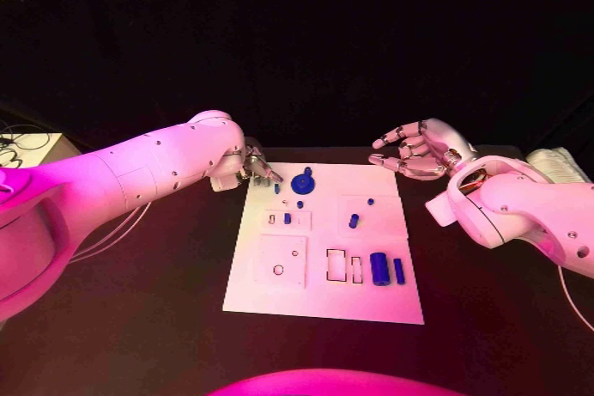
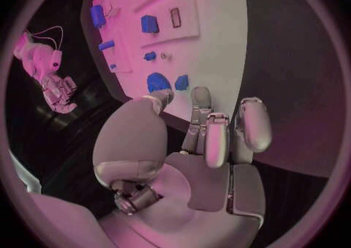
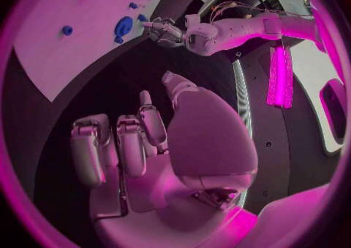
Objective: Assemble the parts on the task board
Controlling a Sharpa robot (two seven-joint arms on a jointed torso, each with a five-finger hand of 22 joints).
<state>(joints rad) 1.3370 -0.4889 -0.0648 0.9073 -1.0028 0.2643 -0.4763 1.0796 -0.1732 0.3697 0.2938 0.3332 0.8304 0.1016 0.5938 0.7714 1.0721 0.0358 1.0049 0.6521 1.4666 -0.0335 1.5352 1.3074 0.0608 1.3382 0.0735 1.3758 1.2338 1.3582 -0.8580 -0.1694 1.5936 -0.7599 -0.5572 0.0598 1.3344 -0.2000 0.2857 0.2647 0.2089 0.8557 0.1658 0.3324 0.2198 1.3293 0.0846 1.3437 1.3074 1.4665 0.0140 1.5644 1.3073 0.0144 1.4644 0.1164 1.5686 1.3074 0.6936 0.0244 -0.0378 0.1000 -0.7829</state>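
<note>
Task board (image 1: pixel 324 280), a white plate, lies in the middle of the black counter (image 1: pixel 148 327), its long sides running away from us. Behind the counter we see only darkness; cables trail at our far left and a pale bundle sits at the counter's far right corner.

Our left arm (image 1: pixel 124 185) reaches in across the counter and ends at the board's far left corner. Our right arm (image 1: pixel 520 211) bends in from the other side and stops short of the board.

Our left hand (image 1: pixel 257 170) hangs just at that far left corner, fingers pointing toward the board and apart, with nothing in them; in the left wrist view its thumb and a fingertip reach over the board's edge. Our right hand (image 1: pixel 421 149) is raised beyond the board's far right corner, clear of it, fingers loosely curled and spread, grasping nothing.

On the board, a blue disc-shaped part (image 1: pixel 306 185) lies near the far edge, close to our left hand. Two blue bar-shaped parts (image 1: pixel 378 269) stand side by side near the right edge, beside empty rectangular recesses. A few small blue pieces (image 1: pixel 353 221) sit around the middle of the board.
</note>
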